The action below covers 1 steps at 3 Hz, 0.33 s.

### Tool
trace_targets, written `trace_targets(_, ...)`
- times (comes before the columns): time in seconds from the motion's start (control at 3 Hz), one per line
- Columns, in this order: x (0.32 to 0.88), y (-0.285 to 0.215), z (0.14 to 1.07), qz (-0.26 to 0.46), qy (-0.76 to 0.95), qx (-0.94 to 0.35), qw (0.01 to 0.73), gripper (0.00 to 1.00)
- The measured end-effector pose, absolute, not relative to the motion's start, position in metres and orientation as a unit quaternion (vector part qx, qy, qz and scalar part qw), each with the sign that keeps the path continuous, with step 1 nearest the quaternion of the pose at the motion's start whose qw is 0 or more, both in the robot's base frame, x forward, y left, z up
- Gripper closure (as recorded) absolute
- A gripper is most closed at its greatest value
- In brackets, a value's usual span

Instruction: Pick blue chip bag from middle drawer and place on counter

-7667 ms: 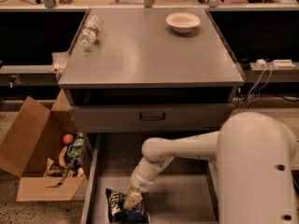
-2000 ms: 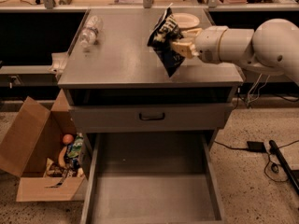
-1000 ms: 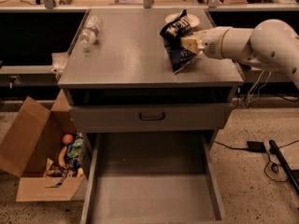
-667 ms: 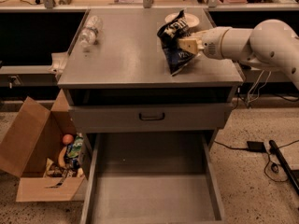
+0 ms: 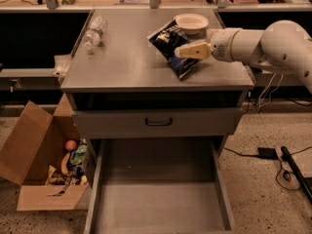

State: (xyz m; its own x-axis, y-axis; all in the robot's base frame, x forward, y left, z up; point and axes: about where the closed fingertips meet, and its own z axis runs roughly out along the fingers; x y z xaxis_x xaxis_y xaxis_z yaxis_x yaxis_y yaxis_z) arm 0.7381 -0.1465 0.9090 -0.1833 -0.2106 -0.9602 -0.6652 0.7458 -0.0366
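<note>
navy-blue crinkly chip bag (image 5: 170, 45) sits over the right half of the matte grey metal counter (image 5: 126, 57). it's tilted, its lower corner looks down on the surface, and it's just in front of the shallow white bowl (image 5: 191, 21). cream two-finger gripper (image 5: 191, 50) reaches in from the right and has opened and let go of the bag's right edge. that fresh release is why the bag stands on a corner instead of lying flat. wide grey metal middle drawer (image 5: 158, 204) is pulled open below with nothing on its floor, so the pick is done. backing the gripper away is what's left, i'd say. clear plastic bottle (image 5: 92, 30) lies well apart on the left, no conflict. vs 7.7 s ago: gripper was down in the drawer on the bag. vs 2 s ago: bag hung clear above the counter, now it's lower and swung slightly left.
</note>
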Motion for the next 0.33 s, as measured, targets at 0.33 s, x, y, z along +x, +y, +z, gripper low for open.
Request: trace_targets(0.33, 0.7381, -0.1465, 0.9090, 0.200, 0.743, -0.295, 0.567, 0.00)
